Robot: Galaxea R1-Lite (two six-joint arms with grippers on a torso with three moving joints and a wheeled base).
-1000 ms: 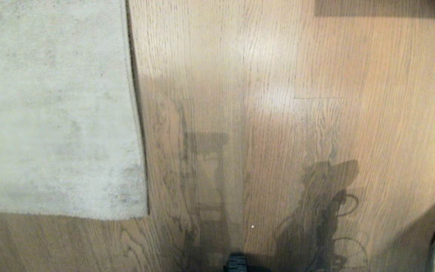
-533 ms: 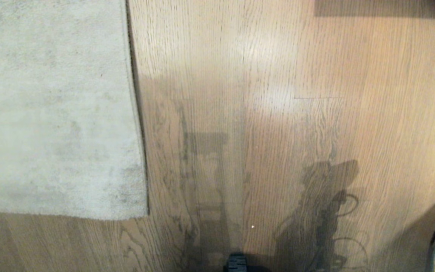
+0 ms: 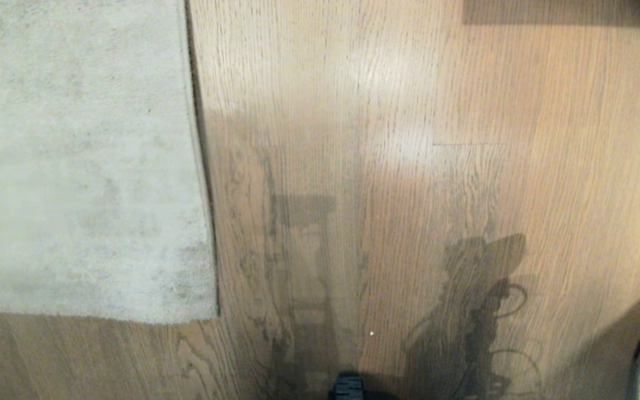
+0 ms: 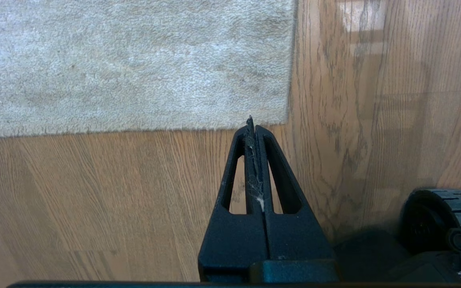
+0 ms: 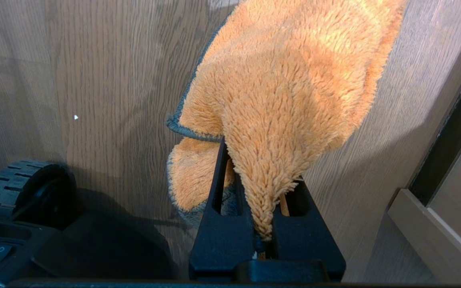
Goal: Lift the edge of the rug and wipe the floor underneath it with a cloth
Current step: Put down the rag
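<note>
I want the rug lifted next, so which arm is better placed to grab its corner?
Left. The left claw is shut and empty, just short of the rug's corner. The right claw is shut on the orange cloth, over bare floor.

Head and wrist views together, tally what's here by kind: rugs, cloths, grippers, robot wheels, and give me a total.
Rugs: 1, the pale grey rug, lying flat.
Cloths: 1, the orange cloth.
Grippers: 2, the left gripper shut and empty, the right gripper shut on the cloth.
Wheels: 1, the wheel between the grippers.
Total: 5

No visible change since earlier.
</note>
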